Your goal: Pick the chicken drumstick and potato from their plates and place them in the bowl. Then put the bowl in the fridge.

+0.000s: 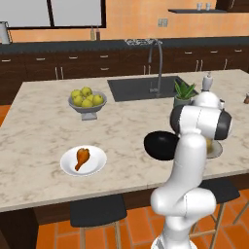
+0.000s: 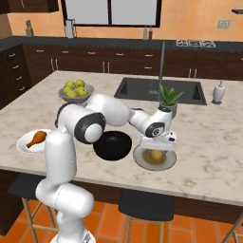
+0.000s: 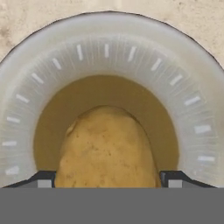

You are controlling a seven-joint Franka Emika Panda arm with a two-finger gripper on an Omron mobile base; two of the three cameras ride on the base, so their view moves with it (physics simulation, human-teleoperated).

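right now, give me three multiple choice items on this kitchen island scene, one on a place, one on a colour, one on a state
1. Where does the tan oval potato lie?
A. in the round glossy black bowl
B. on the grey-beige plate with a brownish centre
C. in the sink

2. What colour is the plate under the orange-brown chicken drumstick?
A. white
B. black
C. blue

3. How does the two-finger gripper stand?
A. clamped on the drumstick
B. raised high over the sink
C. lowered, one finger on each side of the potato

Key: 1 B, the hand view shows it on the brown centre; 2 A, the left base view shows white; 3 C, the tips flank the potato.
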